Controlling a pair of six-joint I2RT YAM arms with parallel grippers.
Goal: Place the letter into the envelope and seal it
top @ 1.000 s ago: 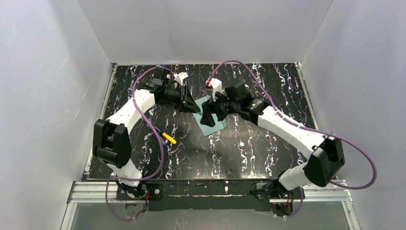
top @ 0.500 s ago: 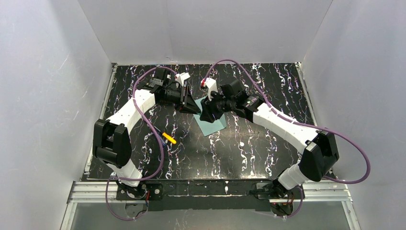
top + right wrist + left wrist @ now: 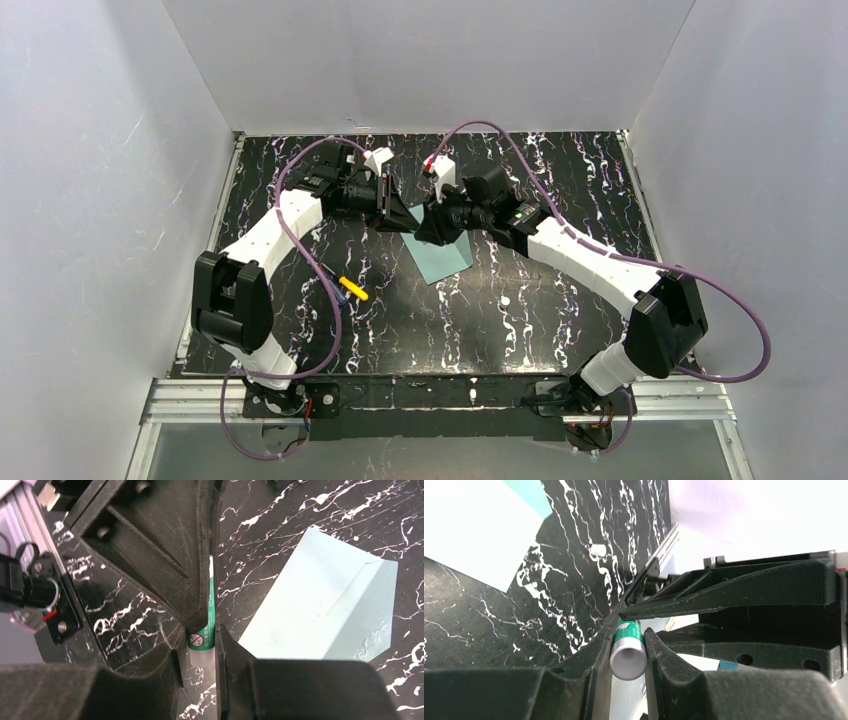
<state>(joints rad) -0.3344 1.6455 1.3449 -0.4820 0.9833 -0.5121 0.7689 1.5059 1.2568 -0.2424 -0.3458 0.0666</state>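
A teal envelope (image 3: pixel 441 259) lies flat on the black marbled table, flap side up in the right wrist view (image 3: pixel 320 605). The letter is hidden. High above the envelope my two grippers meet tip to tip. My left gripper (image 3: pixel 629 641) (image 3: pixel 398 217) is shut on the green-and-white body of a glue stick (image 3: pixel 628 650). My right gripper (image 3: pixel 200 642) (image 3: pixel 428 226) has its fingers against both sides of the stick's clear cap (image 3: pixel 202 656), below the green label (image 3: pixel 204 630).
A small yellow object (image 3: pixel 352 289) lies on the table in front of the left arm. White walls enclose the table on three sides. Purple cables loop above both forearms.
My right gripper has moved left and back to the left gripper and closed from wide open onto the glue stick's cap. The left gripper has held still.
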